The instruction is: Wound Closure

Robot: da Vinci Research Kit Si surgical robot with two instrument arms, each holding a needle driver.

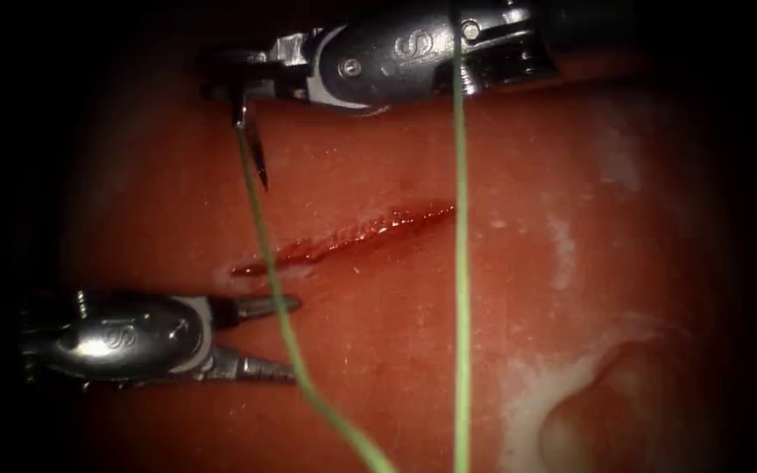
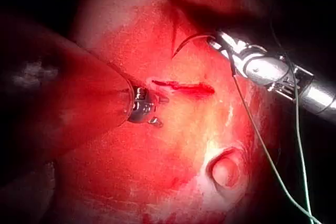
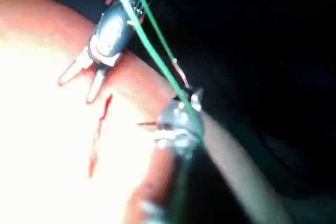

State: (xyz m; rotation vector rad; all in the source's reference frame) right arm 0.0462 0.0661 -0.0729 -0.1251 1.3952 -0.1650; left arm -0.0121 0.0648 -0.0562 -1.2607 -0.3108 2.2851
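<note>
Right tool (image 1: 237, 88), upper centre of endoscope view, gripped the needle (image 1: 256, 149) near its thread end, clear of the tissue (image 1: 527, 289). Left tool (image 1: 286, 337), lower left by the cut (image 1: 343, 236), gaped empty. Left wrist view showed the needle's curve; thread (image 1: 460, 263) trailed down.

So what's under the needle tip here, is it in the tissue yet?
Not yet. The right tool holds the needle near its thread end, tip hanging free above bare tissue, up and left of the cut. The thread crosses the cut's left end, covering that spot.
</note>
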